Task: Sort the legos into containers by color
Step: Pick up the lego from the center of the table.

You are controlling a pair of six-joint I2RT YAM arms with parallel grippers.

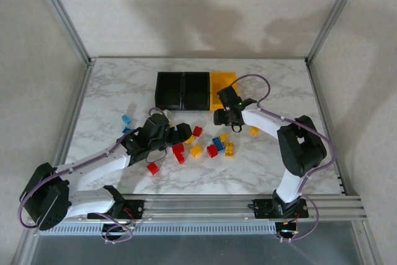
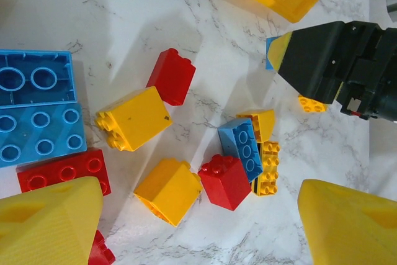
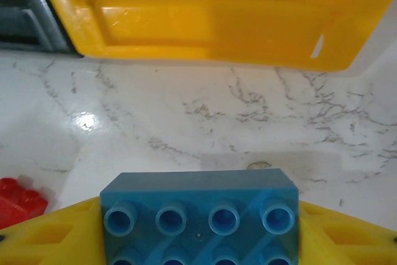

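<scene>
Legos (image 1: 196, 151) in red, yellow and blue mostly lie loose on the table (image 1: 111, 91), scattered in front of the bins (image 1: 183, 90). We judge the sorting barely begun. We can make out no brick inside any bin, though the two black ones are too dark to be sure.

One piece is in hand. The right gripper (image 1: 225, 116) pinches a blue brick (image 3: 198, 215) between its yellow fingers, studs up, just short of the yellow bin (image 3: 217, 23). Blue, we would guess, belongs in a black bin instead. The left gripper (image 1: 162, 134) hangs over the pile, jaws spread wide with nothing between them.

From above we get the whole layout, including the stray bricks (image 1: 126, 118) off to the left. The right wrist view makes the grip plain, which is too small to read from above. The left wrist view separates the bricks of the pile one from another.
</scene>
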